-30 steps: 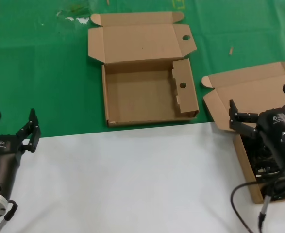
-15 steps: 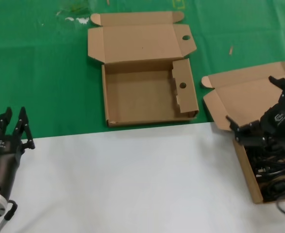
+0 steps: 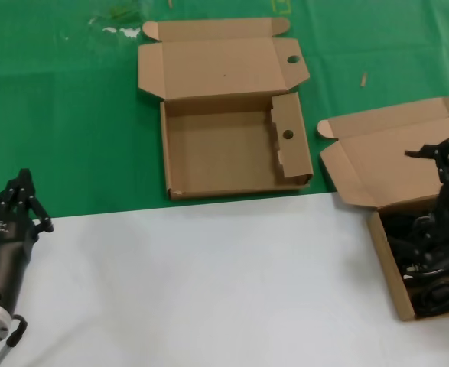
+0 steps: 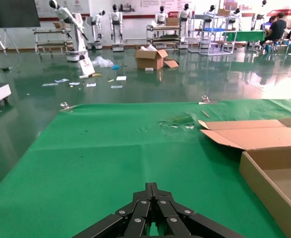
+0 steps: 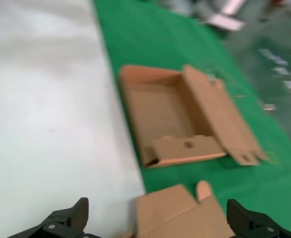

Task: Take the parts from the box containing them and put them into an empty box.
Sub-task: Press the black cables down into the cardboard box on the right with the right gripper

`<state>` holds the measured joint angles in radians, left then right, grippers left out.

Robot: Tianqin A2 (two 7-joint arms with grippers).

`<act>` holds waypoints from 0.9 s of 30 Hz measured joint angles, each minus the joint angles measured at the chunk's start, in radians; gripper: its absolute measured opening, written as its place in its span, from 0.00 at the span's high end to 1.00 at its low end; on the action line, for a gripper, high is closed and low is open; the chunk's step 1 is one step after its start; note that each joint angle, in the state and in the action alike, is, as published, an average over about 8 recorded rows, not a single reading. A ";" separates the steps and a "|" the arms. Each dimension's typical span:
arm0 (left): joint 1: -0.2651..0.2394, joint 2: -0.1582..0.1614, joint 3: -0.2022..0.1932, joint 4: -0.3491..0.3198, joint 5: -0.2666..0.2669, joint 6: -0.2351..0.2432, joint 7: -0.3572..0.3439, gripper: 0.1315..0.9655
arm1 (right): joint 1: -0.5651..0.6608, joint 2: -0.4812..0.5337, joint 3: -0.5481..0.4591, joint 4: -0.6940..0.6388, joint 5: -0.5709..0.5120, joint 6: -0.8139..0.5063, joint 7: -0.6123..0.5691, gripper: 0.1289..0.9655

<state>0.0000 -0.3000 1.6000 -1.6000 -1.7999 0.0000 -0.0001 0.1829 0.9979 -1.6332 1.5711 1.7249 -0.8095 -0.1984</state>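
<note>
Parts [image 3: 431, 267], glossy black cables bundled in loops, are seen lying in the box containing them [image 3: 381, 252] at the near right of the head view, on the white surface [image 3: 209, 283] just beside the green cloth [image 3: 71, 115]. The right gripper [image 3: 446, 164] is held directly over that box, slightly toward its plain raised lid, with its fingers spread wide, as is confirmed in the right wrist view, where the two dark fingertips stand far apart at the frame's lower corners. The cables are thus placed below the claw and a little nearer the robot; the pile's long axis appears to run along the box's length, left to right, though single loops cannot be told apart. The right arm is much the nearer one.

The left gripper [image 3: 21, 200] is parked at the near left, well apart from both boxes, its fingers drawn together to a point.

An empty box [image 3: 232, 153], wide, shallow, of matte brown cardboard, is set on the green cloth with a round hole in its lid flap and another in its inner side panel. Thin, slippery, springy loops are judged likely to snag on one another when lifted.
</note>
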 joint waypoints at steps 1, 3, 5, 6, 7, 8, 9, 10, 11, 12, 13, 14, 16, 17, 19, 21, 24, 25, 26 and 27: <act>0.000 0.000 0.000 0.000 0.000 0.000 0.000 0.96 | 0.027 0.016 -0.016 -0.013 -0.005 -0.034 -0.010 0.00; 0.000 0.000 0.000 0.000 0.000 0.000 0.000 0.98 | 0.083 0.042 -0.050 -0.038 -0.019 -0.101 -0.028 0.00; 0.000 0.000 0.000 0.000 0.000 0.000 0.000 0.99 | 0.141 0.063 -0.086 -0.063 -0.038 -0.166 -0.043 0.00; 0.000 0.000 0.000 0.000 0.000 0.000 0.000 0.99 | 0.172 0.072 -0.104 -0.074 -0.050 -0.200 -0.049 0.00; 0.000 0.000 0.000 0.000 0.000 0.000 0.000 0.99 | 0.202 0.080 -0.123 -0.086 -0.062 -0.233 -0.055 0.00; 0.000 0.000 0.000 0.000 0.000 0.000 0.000 0.99 | 0.230 0.085 -0.140 -0.097 -0.076 -0.264 -0.059 0.00; 0.000 0.000 0.000 0.000 0.000 0.000 0.000 0.99 | 0.259 0.090 -0.158 -0.108 -0.090 -0.295 -0.064 0.00; 0.000 0.000 0.000 0.000 0.000 0.000 0.000 0.99 | 0.288 0.094 -0.175 -0.119 -0.105 -0.324 -0.069 0.00; 0.000 0.000 0.000 0.000 0.000 0.000 0.000 0.99 | 0.315 0.095 -0.191 -0.130 -0.121 -0.351 -0.074 0.00; 0.000 0.000 0.000 0.000 0.000 0.000 0.000 0.99 | 0.342 0.096 -0.207 -0.141 -0.136 -0.379 -0.080 0.00; 0.000 0.000 0.000 0.000 0.000 0.000 0.000 0.99 | 0.368 0.095 -0.222 -0.154 -0.152 -0.403 -0.087 0.00; 0.000 0.000 0.000 0.000 0.000 0.000 0.000 0.99 | 0.392 0.093 -0.237 -0.166 -0.167 -0.424 -0.094 0.00; 0.000 0.000 0.000 0.000 0.000 0.000 0.000 0.99 | 0.440 0.086 -0.264 -0.192 -0.196 -0.462 -0.112 0.00; 0.000 0.000 0.000 0.000 0.000 0.000 0.000 0.99 | 0.461 0.081 -0.276 -0.206 -0.210 -0.478 -0.122 0.00; 0.000 0.000 0.000 0.000 0.000 0.000 0.000 0.99 | 0.503 0.068 -0.300 -0.236 -0.237 -0.506 -0.146 0.00; 0.000 0.000 0.000 0.000 0.000 0.000 0.000 0.99 | 0.539 0.055 -0.320 -0.267 -0.261 -0.526 -0.169 0.00; 0.000 0.000 0.000 0.000 0.000 0.000 0.000 0.99 | 0.583 0.033 -0.346 -0.312 -0.292 -0.546 -0.200 0.01; 0.000 0.000 0.000 0.000 0.000 0.000 0.000 0.99 | 0.594 0.027 -0.354 -0.325 -0.300 -0.550 -0.208 0.02; 0.000 0.000 0.000 0.000 0.000 0.000 0.000 0.99 | 0.604 0.020 -0.360 -0.337 -0.308 -0.553 -0.214 0.02; 0.000 0.000 0.000 0.000 0.000 0.000 0.000 0.99 | 0.613 0.014 -0.365 -0.349 -0.314 -0.556 -0.219 0.03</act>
<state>0.0000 -0.3000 1.6001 -1.6000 -1.7994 -0.0001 -0.0006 0.7964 1.0122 -1.9986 1.2225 1.4105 -1.3652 -0.4175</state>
